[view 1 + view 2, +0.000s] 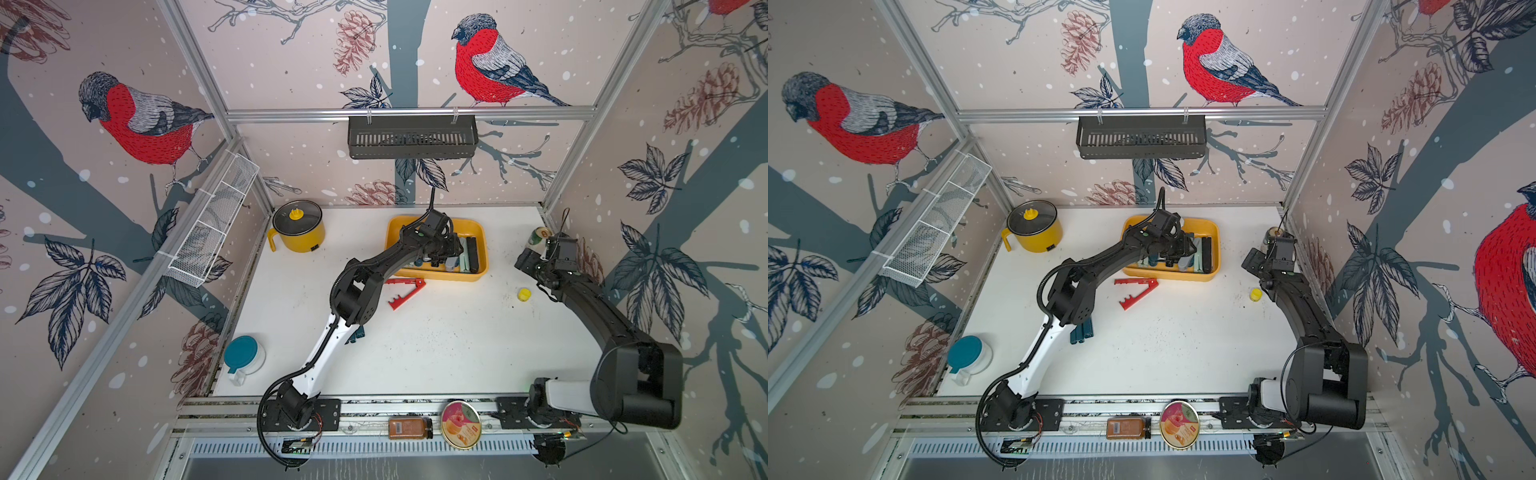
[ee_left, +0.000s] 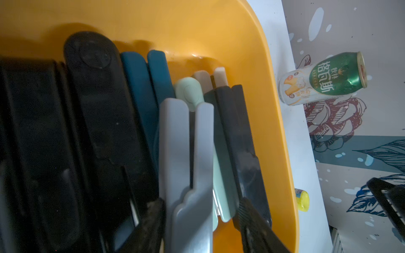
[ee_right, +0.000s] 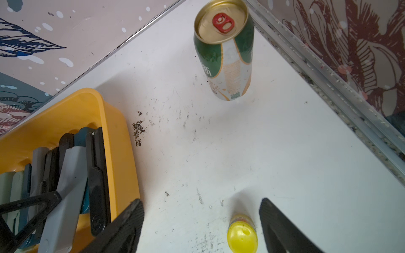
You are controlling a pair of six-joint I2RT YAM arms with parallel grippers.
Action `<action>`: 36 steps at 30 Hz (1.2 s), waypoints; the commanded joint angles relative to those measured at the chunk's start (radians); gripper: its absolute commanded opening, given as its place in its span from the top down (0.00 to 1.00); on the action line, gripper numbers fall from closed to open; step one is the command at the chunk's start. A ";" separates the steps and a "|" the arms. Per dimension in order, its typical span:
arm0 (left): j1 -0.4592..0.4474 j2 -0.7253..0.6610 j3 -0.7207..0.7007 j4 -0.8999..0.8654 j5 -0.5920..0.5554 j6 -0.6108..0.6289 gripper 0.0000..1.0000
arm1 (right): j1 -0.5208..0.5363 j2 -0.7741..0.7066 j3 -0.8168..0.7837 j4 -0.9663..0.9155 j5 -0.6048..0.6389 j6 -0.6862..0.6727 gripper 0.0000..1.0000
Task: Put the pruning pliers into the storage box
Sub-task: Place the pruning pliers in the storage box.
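Left arm stretched over storage box; left gripper part-open, straddling grey pruning pliers lying inside among others, not clamped. Right gripper wide open, empty, near can. Red pliers splayed beside box; teal pair under that arm.

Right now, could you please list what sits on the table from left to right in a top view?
Teal-lidded jug → yellow pot → yellow box → small yellow bottle.
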 commanded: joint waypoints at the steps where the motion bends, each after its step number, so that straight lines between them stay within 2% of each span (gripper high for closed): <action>1: -0.002 -0.012 -0.016 0.034 0.055 -0.023 0.45 | -0.002 -0.009 -0.003 0.019 -0.006 0.004 0.16; 18: -0.029 0.028 0.039 0.054 0.103 0.002 0.45 | -0.003 -0.017 -0.008 0.018 -0.003 0.003 0.16; 24: -0.029 -0.052 -0.006 0.032 0.018 0.062 0.38 | -0.005 -0.017 -0.008 0.017 -0.002 0.002 0.16; 26: -0.029 -0.111 -0.058 0.052 -0.023 0.083 0.31 | -0.005 -0.017 -0.009 0.018 0.000 0.002 0.16; 30: -0.029 -0.263 -0.229 0.103 -0.118 0.120 0.25 | -0.008 -0.015 -0.008 0.018 0.002 -0.004 0.16; 32: -0.028 -0.360 -0.343 0.117 -0.192 0.132 0.22 | -0.011 -0.015 -0.008 0.018 0.003 -0.008 0.16; 36: -0.029 -0.572 -0.617 0.143 -0.351 0.127 0.22 | -0.014 -0.018 -0.006 0.018 0.000 -0.008 0.16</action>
